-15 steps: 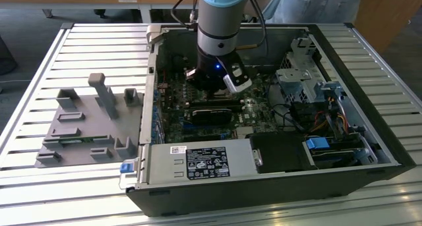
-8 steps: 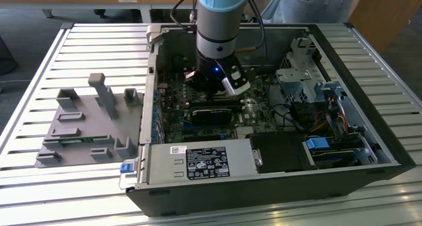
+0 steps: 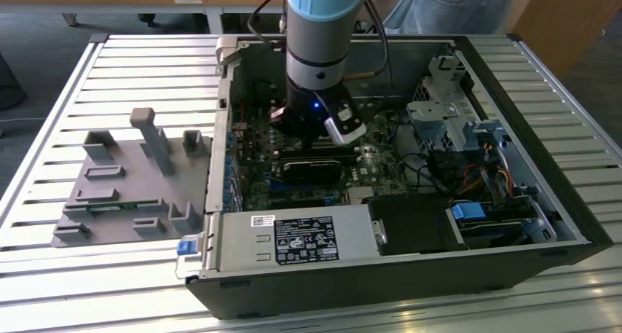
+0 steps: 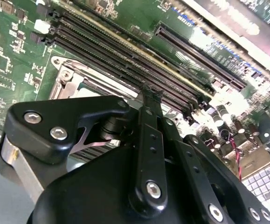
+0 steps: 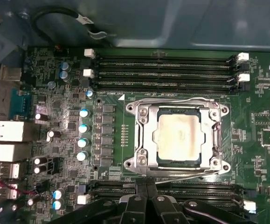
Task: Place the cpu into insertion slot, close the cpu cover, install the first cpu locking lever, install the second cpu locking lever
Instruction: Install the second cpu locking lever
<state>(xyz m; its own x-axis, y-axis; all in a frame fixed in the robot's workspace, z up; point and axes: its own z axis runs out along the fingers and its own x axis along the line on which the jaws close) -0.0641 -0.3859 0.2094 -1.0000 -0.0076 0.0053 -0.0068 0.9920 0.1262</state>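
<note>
Inside case (image 3: 573,231), gripper (image 5: 146,189) pressed together, empty, just beside covered cpu (image 5: 179,140); a slip could scrape board (image 5: 65,116).

One cpu (image 5: 179,138), one cpu cover (image 5: 177,135), one gripper (image 5: 145,192)

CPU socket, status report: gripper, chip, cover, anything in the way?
Gripper shut, empty, at the socket's edge beside the lever wire. Cpu seated in the insertion slot. Cpu cover down around it. Nothing lying on the chip.
</note>
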